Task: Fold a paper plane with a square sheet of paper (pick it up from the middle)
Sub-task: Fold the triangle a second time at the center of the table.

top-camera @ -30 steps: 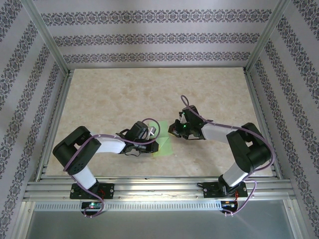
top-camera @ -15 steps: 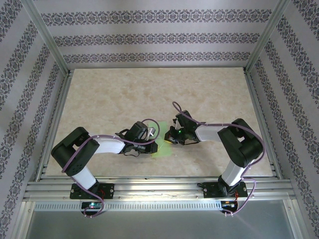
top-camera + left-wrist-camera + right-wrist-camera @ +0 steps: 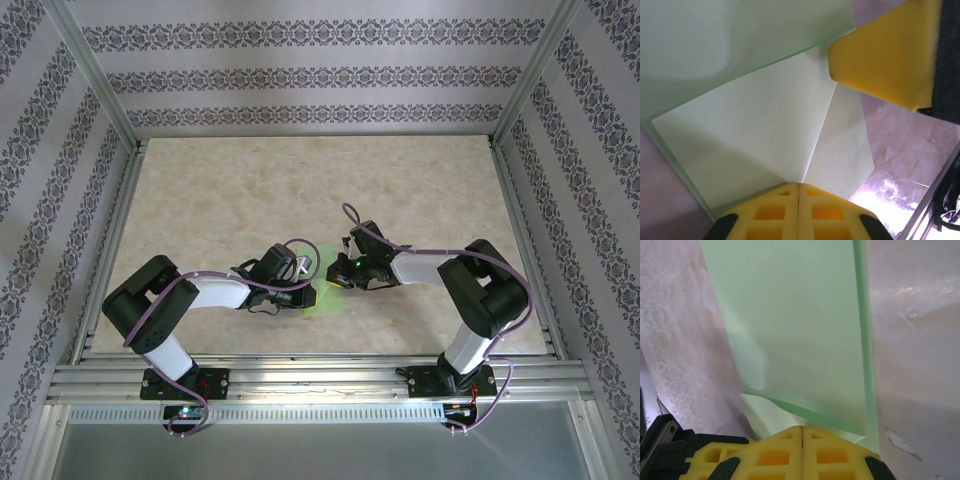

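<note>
On green paper (image 3: 755,125): left claw (image 3: 798,189), right claw (image 3: 802,431) pressing, both closed.

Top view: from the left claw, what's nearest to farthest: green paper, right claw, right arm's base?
1. Green paper, right under the left claw.
2. Right claw, just beside it.
3. Right arm's base, bottom right.

We see the paper (image 3: 740,140) in plain pale green, unmarked. The left gripper (image 3: 799,192) and the right gripper (image 3: 802,432) are bright yellow with black trim. The tabletop (image 3: 220,190) is beige with faint marbling. The walls (image 3: 300,75) have pale bands alternating with bands of dark floral ornament. The arms (image 3: 215,292) are black and white, with purple cables (image 3: 346,209).
</note>
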`<act>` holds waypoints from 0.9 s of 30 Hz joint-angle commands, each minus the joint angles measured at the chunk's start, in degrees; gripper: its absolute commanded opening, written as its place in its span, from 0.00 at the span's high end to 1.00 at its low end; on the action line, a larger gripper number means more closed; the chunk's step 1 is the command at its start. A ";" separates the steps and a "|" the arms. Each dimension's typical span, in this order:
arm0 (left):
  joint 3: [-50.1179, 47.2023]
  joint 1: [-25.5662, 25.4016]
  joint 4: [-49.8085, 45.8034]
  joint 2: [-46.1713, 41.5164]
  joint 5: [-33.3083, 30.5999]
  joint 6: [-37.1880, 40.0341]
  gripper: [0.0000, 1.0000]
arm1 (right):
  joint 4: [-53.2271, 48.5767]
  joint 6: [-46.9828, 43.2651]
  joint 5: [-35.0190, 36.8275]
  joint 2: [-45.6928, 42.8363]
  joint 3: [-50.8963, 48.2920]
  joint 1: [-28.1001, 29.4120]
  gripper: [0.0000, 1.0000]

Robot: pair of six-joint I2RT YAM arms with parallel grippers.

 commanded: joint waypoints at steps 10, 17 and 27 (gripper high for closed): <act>2.86 -0.66 1.91 -3.85 1.81 -5.07 0.99 | -2.52 1.15 4.18 0.88 -3.22 -1.31 1.00; 7.85 -0.93 1.22 3.28 4.59 -4.63 0.99 | -2.23 1.80 3.75 1.07 -3.13 -1.35 1.00; 7.75 -1.15 -3.45 8.12 3.19 -2.56 0.99 | -2.67 1.71 3.78 1.25 -3.22 -1.44 1.00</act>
